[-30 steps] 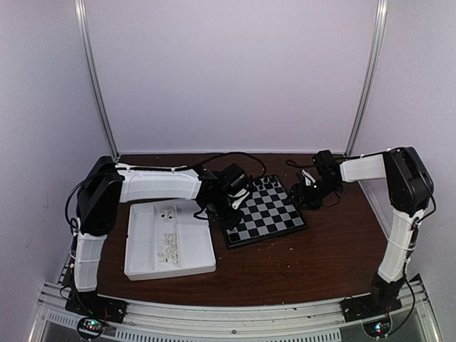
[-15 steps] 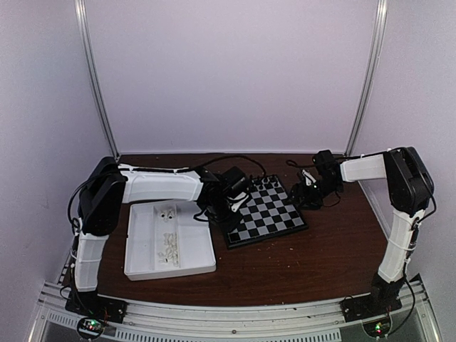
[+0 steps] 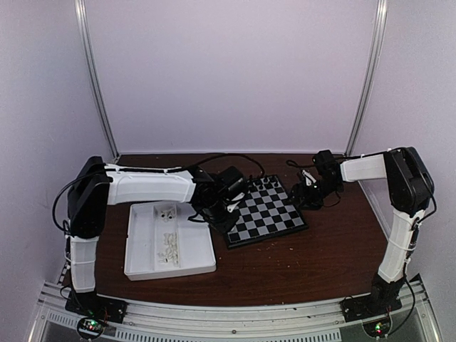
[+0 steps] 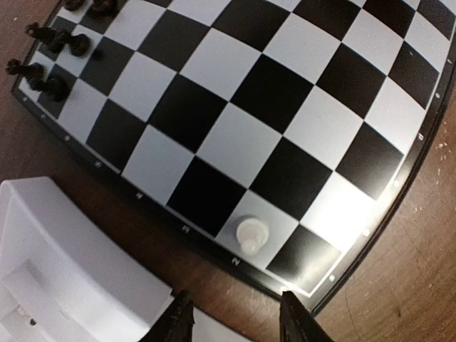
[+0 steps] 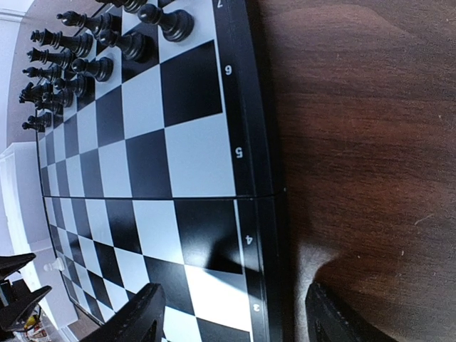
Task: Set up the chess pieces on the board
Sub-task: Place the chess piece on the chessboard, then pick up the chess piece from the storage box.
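One white pawn (image 4: 252,233), small and round-headed, stands on a pale edge square at the 9 o'clock side of the one board (image 3: 271,214). Black men (image 5: 78,64) crowd its 12 o'clock edge. One tray (image 3: 135,246) at 9 o'clock holds more white pieces (image 3: 169,246). The bench (image 3: 320,256) is brown wood, the walls pale. The left fingers (image 4: 178,324) and right fingers (image 5: 135,317) stand apart, empty.

Chess pieces (image 3: 169,246) in tray (image 3: 171,271): too small for identification
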Robot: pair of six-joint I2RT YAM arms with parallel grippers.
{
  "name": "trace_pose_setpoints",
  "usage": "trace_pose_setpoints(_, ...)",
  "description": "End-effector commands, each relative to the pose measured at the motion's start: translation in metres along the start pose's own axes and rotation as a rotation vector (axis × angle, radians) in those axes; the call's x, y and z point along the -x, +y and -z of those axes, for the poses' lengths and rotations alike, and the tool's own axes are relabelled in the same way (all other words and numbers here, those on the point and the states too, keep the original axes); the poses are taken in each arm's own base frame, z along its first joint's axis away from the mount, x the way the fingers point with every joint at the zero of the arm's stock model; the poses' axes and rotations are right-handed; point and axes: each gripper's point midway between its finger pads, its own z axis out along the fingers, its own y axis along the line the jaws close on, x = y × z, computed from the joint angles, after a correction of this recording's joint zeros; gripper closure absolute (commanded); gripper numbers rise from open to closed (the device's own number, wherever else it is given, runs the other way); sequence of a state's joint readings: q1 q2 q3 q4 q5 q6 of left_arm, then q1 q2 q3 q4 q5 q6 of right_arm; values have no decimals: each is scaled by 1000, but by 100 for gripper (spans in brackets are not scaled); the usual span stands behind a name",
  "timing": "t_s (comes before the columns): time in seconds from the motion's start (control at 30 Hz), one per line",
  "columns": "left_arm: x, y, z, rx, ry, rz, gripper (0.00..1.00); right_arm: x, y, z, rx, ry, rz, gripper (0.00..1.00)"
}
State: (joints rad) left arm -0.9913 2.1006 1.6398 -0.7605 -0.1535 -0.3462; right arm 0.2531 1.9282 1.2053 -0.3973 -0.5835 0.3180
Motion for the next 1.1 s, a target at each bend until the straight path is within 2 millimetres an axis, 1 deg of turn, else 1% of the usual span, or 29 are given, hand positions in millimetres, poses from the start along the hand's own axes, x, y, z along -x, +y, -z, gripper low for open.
trace_pose_setpoints(0.0, 1, 17, 47, 41, -89, 63, 60, 1, 2, 9, -29, -11, 17, 29)
trace_pose_setpoints(0.03, -6, 20, 52, 47, -88, 73, 62, 1, 2, 10, -30, -11, 16, 29)
trace_pose_setpoints(0.1, -19, 27, 61, 60, -89, 96, 72, 1, 1, 10, -31, -10, 15, 29)
trace_pose_setpoints(0.13, -27, 31, 65, 72, -84, 107, 74, 0, 1, 10, -32, -10, 16, 29)
trace_pose_setpoints(0.2, -43, 39, 70, 100, -67, 126, 76, -1, 0, 10, -34, -8, 16, 29)
trace_pose_setpoints(0.3, -67, 53, 73, 148, -30, 159, 79, -1, 0, 11, -36, -10, 15, 29)
trace_pose_setpoints(0.43, -98, 67, 66, 149, 34, 245, 81, -3, -1, 13, -42, -12, 12, 29)
trace_pose_setpoints(0.5, -109, 72, 64, 155, 49, 272, 81, -5, -1, 14, -43, -10, 13, 29)
trace_pose_setpoints(0.73, -136, 85, 60, 180, 86, 335, 79, -8, -4, 18, -57, -7, 11, 29)
trace_pose_setpoints(1.07, -164, 97, 58, 181, 101, 401, 77, -8, -5, 17, -59, -9, 0, 29)
